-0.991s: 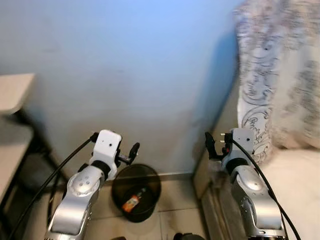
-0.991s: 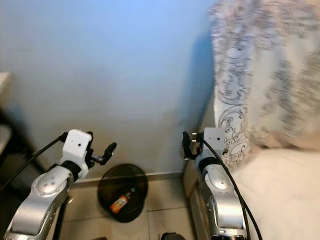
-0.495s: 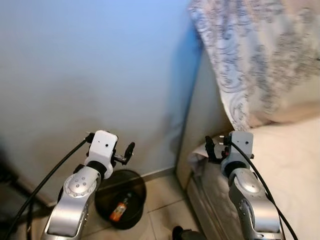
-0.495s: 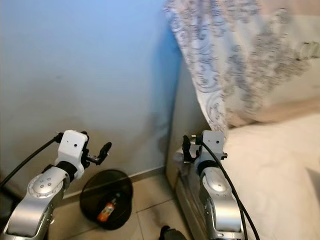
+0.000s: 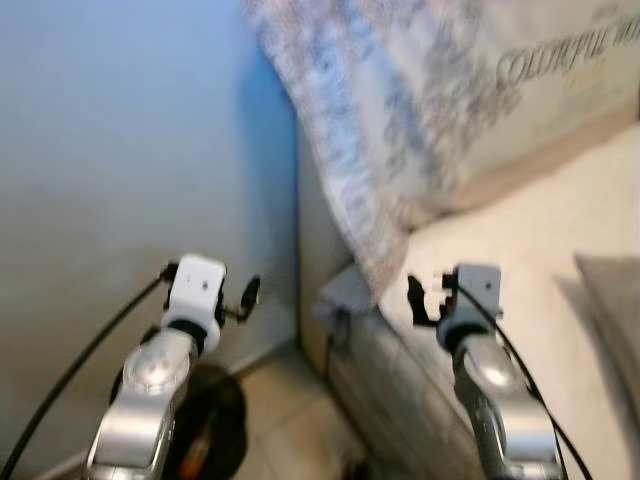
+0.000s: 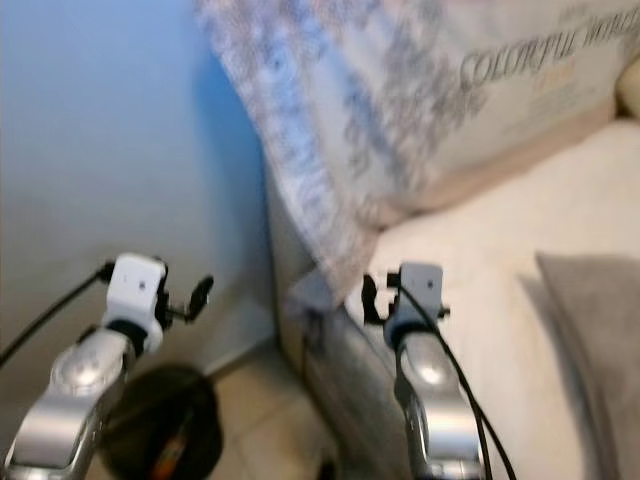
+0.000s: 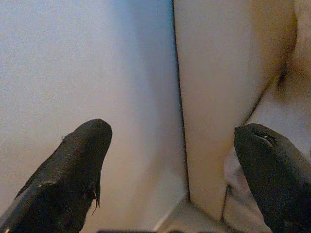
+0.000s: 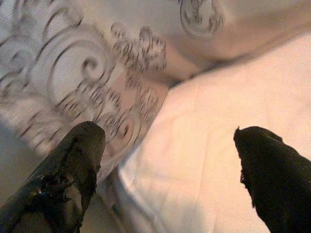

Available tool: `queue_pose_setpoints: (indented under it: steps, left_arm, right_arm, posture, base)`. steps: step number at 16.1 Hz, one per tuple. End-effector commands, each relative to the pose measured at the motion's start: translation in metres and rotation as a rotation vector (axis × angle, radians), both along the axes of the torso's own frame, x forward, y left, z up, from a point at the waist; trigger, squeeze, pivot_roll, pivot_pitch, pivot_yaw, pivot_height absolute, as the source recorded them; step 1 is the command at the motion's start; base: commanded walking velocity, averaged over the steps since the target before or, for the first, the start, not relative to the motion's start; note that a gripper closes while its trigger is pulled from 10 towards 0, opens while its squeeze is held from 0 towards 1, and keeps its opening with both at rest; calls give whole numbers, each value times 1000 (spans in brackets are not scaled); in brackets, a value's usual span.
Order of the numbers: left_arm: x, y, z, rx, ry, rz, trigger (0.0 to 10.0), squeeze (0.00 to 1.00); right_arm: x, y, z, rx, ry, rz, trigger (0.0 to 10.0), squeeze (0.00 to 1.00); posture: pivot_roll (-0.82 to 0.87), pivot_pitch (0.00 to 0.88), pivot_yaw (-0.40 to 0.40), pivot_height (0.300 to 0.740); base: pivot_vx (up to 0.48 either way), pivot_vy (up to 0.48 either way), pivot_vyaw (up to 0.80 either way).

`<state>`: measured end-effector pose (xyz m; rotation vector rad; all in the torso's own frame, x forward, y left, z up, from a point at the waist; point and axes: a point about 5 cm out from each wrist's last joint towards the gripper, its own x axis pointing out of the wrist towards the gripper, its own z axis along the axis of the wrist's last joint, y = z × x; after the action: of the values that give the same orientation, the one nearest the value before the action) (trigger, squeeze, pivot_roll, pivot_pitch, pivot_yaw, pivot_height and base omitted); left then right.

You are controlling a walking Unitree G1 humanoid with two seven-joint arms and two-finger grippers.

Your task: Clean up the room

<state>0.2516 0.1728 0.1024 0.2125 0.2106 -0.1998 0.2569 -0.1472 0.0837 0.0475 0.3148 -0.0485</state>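
With both jaws spread and empty, treat the patterned pillow (image 5: 420,110) on the bed (image 5: 530,260) as soft and light; pinch its corner.

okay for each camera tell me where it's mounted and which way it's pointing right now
Left and right eye views: on the head, looking forward and down at the bed corner by the blue wall; both silver arms show, left gripper and right gripper.
Left wrist view: along the open left gripper's fingers, facing wall and bed frame.
Right wrist view: along the open right gripper's fingers, facing the patterned pillow and sheet.
Shared: pillow and bed.
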Motion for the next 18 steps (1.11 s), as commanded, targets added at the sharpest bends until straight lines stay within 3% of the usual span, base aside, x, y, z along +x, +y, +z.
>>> queue_pose_setpoints:
  steps: [1, 18]
  left_arm:
    - [2, 1, 1, 3, 2, 12, 10000, 0]
    - [15, 2, 11, -65, -70, 70, 10000, 0]
  right_arm:
    - [3, -1, 5, -16, -9, -8, 10000, 1000]
    - [19, -2, 33, -82, -136, -15, 10000, 1000]
  posture:
    - [110, 0, 2, 740]
    - [96, 0, 1, 740]
  base:
    - [0, 0, -788]
    - [0, 0, -788]
